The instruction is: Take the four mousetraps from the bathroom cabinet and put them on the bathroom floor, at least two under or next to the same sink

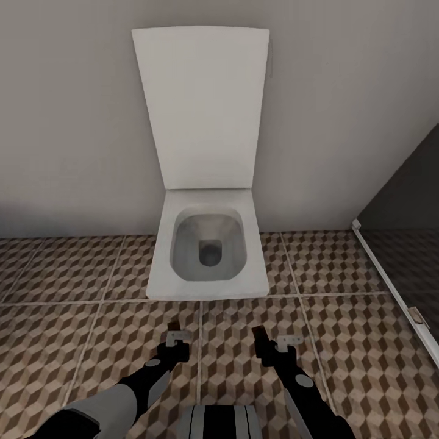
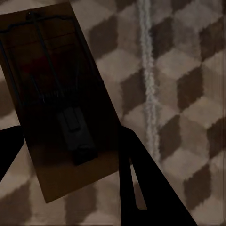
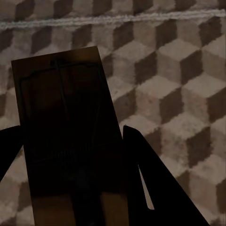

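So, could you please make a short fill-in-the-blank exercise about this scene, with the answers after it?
1. Each gripper, left gripper and right gripper, holds a ____.
2. The white toilet stands with its lid ____.
3. The lid leans against the ____.
4. The floor tiles show a pattern of ____.

Answers: mousetrap; open; wall; cubes

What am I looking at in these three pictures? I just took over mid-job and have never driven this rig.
It is a simulated two-armed wheeled robot. The big picture comes from its head camera, looking down at a white toilet with its lid up, on the patterned bathroom floor. The left tool and right tool reach forward at the bottom. The two darker pictures come from cameras on each wrist. Each shows a flat brown mousetrap between that tool's dark fingers: the left mousetrap and the right mousetrap, held above the tiles. The grip looks closed on both.
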`<state>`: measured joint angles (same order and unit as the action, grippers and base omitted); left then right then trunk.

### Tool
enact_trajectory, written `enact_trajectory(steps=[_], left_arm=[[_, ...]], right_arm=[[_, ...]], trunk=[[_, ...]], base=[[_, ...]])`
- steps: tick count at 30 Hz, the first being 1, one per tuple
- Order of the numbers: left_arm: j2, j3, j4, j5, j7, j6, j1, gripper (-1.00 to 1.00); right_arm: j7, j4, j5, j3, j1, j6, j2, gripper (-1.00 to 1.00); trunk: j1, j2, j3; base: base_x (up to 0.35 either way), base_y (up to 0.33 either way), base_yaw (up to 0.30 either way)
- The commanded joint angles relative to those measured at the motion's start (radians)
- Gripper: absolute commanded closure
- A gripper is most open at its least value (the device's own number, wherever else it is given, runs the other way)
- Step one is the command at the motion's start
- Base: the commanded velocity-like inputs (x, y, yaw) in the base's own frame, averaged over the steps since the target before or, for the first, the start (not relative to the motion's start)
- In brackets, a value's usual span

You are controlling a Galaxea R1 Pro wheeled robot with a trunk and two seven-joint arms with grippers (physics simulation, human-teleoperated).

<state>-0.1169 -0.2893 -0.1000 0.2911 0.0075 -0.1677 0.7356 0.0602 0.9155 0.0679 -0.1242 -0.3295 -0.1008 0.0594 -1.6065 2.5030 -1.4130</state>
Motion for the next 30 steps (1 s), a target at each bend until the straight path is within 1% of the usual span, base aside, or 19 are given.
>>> enact_trajectory(steps=[1, 2, 6, 11, 16, 19, 22, 25, 30], left_arm=[[-0.002, -0.008, 0.003, 0.010, 0.000, -0.004, 0.001, 1.00], [-0.003, -0.008, 0.004, 0.010, 0.000, -0.004, 0.001, 1.00], [-0.005, -0.008, 0.007, 0.010, 0.000, -0.004, 0.001, 1.00], [-0.007, -0.008, 0.007, 0.010, 0.000, -0.004, 0.001, 1.00], [-0.007, -0.008, 0.008, 0.010, 0.000, -0.004, 0.001, 1.00], [-0.007, -0.008, 0.007, 0.010, 0.000, -0.004, 0.001, 1.00], [-0.007, -0.008, 0.007, 0.010, 0.000, -0.004, 0.001, 1.00], [-0.007, -0.008, 0.007, 0.010, 0.000, -0.004, 0.001, 1.00], [-0.007, -0.008, 0.007, 0.010, 0.000, -0.004, 0.001, 1.00]], right_arm=[[0.008, 0.003, 0.010, -0.003, -0.007, -0.028, 0.002, 1.00], [0.008, 0.004, 0.010, -0.003, -0.016, -0.054, 0.009, 1.00], [0.007, 0.005, 0.009, -0.003, -0.034, -0.100, 0.034, 1.00], [0.007, -0.014, 0.009, -0.003, -0.070, -0.114, 0.041, 1.00], [0.007, -0.060, 0.009, -0.003, -0.104, -0.116, 0.043, 1.00], [0.007, -0.104, 0.009, -0.003, -0.129, -0.116, 0.043, 1.00], [0.007, -0.167, 0.010, -0.003, -0.167, -0.115, 0.045, 1.00], [0.007, -0.228, 0.009, -0.003, -0.197, -0.112, 0.057, 1.00], [0.007, -0.268, 0.009, -0.003, -0.218, -0.110, 0.064, 1.00]], trunk=[[0.000, 0.000, -0.001], [0.000, 0.000, -0.001], [0.000, 0.000, -0.001], [0.000, 0.000, -0.001], [0.000, 0.000, -0.001], [0.000, 0.000, -0.001], [0.000, 0.000, -0.001], [0.000, 0.000, -0.001], [0.000, 0.000, -0.001]], base=[[0.000, 0.000, 0.000], [0.000, 0.000, 0.000], [0.000, 0.000, 0.000], [0.000, 0.000, 0.000], [0.000, 0.000, 0.000], [0.000, 0.000, 0.000], [0.000, 0.000, 0.000], [0.000, 0.000, 0.000], [0.000, 0.000, 0.000]])
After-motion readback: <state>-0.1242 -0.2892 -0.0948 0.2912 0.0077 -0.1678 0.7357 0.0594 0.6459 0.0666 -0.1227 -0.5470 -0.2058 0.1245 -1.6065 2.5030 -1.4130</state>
